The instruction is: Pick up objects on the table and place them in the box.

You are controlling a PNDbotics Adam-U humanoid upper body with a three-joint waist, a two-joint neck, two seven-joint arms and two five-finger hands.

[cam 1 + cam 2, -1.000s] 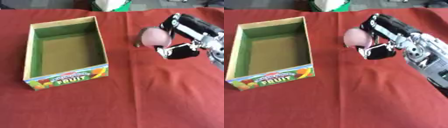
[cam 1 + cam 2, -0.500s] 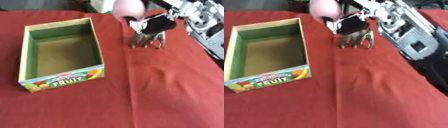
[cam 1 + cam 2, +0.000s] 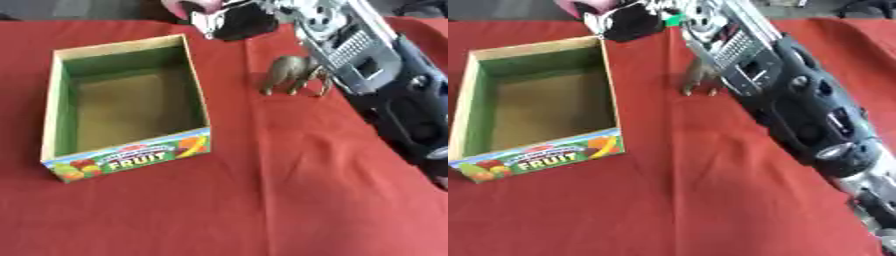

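The pink ball [image 3: 188, 6], round and so with no long axis or heading to speak of, sat at the very top edge of the view, held in the right robot hand [image 3: 229, 21], whose dark fingers curled round its 4 o'clock side; only the lower part of the ball showed, the rest cut off by the frame. The ball hung just past the far right corner of the fruit box [image 3: 129, 100], at about 1 o'clock from the box's middle, above the red counter [image 3: 289, 200] and not over the box's opening. The box lay open-topped with its long axis running from 6 to 12 o'clock, tilted slightly, its printed FRUIT panel facing 6 o'clock. A small grey-brown toy elephant [image 3: 296, 75] stood upright on the counter at 3 o'clock from the box's far end, partly hidden by the silver and black forearm [image 3: 789, 100] that crossed from 5 o'clock up to 12. Half a second before, the ball and hand had been directly above the elephant; they had since moved toward 10 o'clock, nearer the box, while the elephant and box stayed where they were. The left robot hand did not show in either view.
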